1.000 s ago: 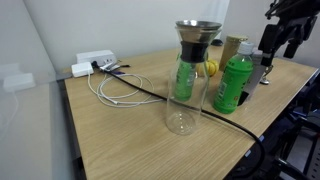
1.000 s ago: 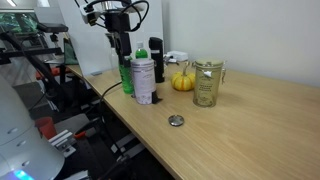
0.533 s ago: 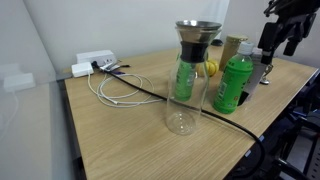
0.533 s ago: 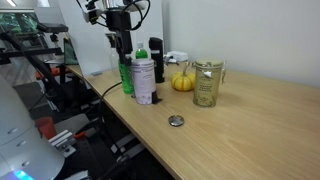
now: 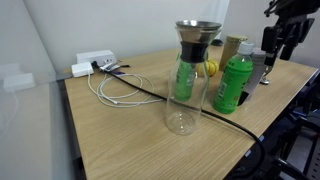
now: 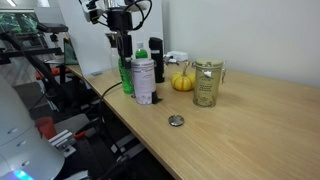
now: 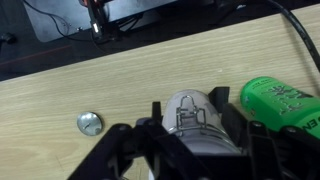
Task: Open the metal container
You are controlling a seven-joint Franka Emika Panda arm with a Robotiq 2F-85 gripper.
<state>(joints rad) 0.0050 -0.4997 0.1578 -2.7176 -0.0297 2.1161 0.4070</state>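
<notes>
The metal container (image 6: pixel 143 82) is a silvery upright cylinder near the table's edge, right beside the green bottle (image 6: pixel 126 76). In an exterior view the container (image 5: pixel 257 73) is half hidden behind the bottle (image 5: pixel 232 85). In the wrist view its rounded top (image 7: pixel 192 122) lies directly below my gripper (image 7: pixel 190 104), with one black finger on each side. My gripper (image 6: pixel 122 52) has closed partway at the container's top. It also shows at the right edge in an exterior view (image 5: pixel 274 52).
A tall glass carafe (image 5: pixel 188 78) with a metal rim stands mid-table, also seen in an exterior view (image 6: pixel 207 83) next to a yellow object (image 6: pixel 183 81). A small round grey disc (image 6: pixel 176 120) lies on the table, also in the wrist view (image 7: pixel 90 123). White cables (image 5: pixel 112 88) lie at the back.
My gripper has shifted only very slightly and closed partway at the container's top. Nothing else has moved.
</notes>
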